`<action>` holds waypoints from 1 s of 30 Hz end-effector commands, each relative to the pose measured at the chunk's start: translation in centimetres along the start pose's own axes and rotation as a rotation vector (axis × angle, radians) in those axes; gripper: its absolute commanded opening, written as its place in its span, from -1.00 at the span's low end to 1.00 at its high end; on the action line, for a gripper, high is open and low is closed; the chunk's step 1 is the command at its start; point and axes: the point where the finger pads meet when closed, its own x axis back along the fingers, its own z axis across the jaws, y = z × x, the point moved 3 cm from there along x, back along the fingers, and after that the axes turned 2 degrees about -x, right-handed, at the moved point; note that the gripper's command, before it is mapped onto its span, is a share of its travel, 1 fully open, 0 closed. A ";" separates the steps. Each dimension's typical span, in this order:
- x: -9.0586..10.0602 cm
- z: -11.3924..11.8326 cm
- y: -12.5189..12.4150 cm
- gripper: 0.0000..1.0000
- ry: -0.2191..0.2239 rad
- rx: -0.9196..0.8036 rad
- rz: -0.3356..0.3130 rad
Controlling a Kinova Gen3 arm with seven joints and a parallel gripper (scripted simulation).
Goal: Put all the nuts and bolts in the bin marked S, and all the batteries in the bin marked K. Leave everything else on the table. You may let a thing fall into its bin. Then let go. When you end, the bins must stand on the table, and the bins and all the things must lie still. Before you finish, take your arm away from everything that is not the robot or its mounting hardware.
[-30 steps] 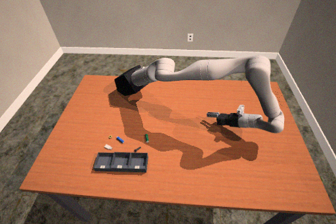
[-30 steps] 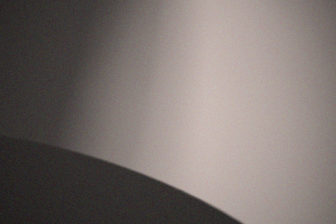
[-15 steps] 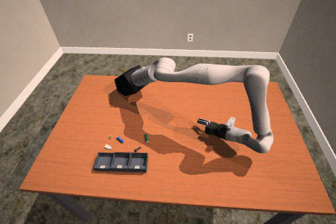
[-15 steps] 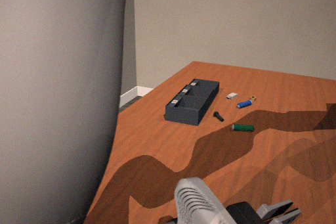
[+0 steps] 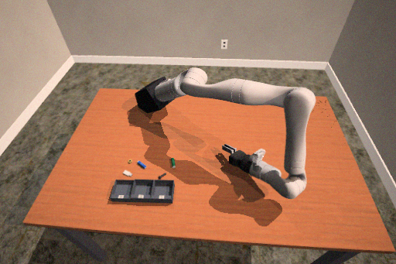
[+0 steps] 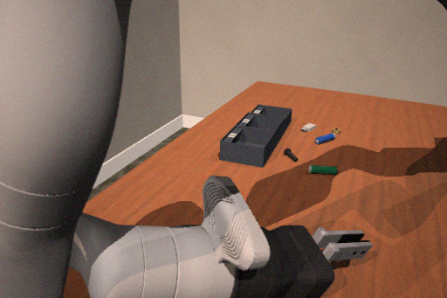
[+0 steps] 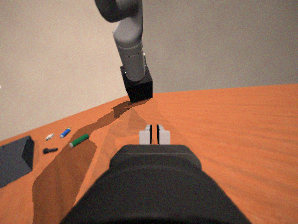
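Note:
My gripper (image 5: 228, 148) hangs low over the middle of the table, fingers nearly together with nothing between them; it also shows in the exterior view (image 6: 349, 244) and in the wrist view (image 7: 154, 134). Well to its left lie a green battery (image 5: 172, 162), a blue battery (image 5: 141, 164), a small yellow nut (image 5: 130, 161), a black bolt (image 5: 162, 176) and a white block (image 5: 127, 173). The dark three-compartment bin (image 5: 141, 191) stands in front of them; its labels are too small to read. The wrist view shows the green battery (image 7: 79, 141) and the bin (image 7: 15, 160) at far left.
The arm's black base (image 5: 148, 99) stands at the table's back left, and the arm bends around the right side with its elbow (image 5: 294, 187) low over the table. The table's front edge lies just in front of the bin.

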 end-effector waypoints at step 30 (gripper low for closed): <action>-4.0 -15.3 -1.5 -0.39 0.457 -0.084 -0.065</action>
